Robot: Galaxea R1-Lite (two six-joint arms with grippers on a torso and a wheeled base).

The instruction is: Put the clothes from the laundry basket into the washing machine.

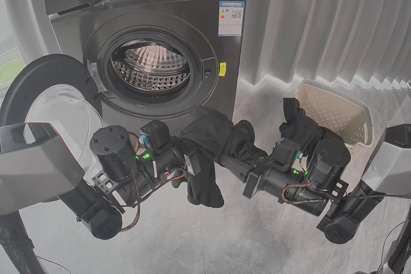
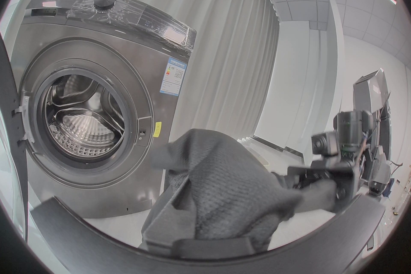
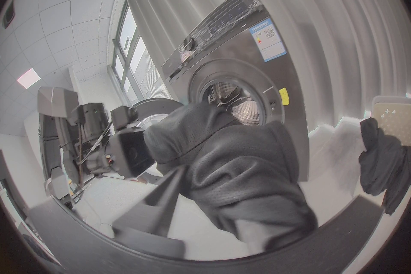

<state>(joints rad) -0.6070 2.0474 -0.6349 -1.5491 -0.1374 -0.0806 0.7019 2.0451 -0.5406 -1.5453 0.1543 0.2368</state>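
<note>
A dark garment (image 1: 214,138) hangs bunched between my two grippers, low in front of the washing machine's open drum (image 1: 150,67). My left gripper (image 1: 195,161) is shut on its left side, with a fold drooping below. My right gripper (image 1: 234,168) is opening on its right side. In the left wrist view the garment (image 2: 227,189) drapes over my fingers (image 2: 171,219), with the drum (image 2: 81,120) behind it. In the right wrist view the cloth (image 3: 239,168) covers the finger (image 3: 158,206). The drum looks empty. A second dark garment (image 1: 302,127) lies over the rim of the laundry basket (image 1: 342,112).
The machine's round door (image 1: 47,95) stands swung open to the left, close to my left arm. The cream basket leans against the white curtain (image 1: 325,9) at the right. Grey tiled floor (image 1: 214,236) lies open in front of the machine.
</note>
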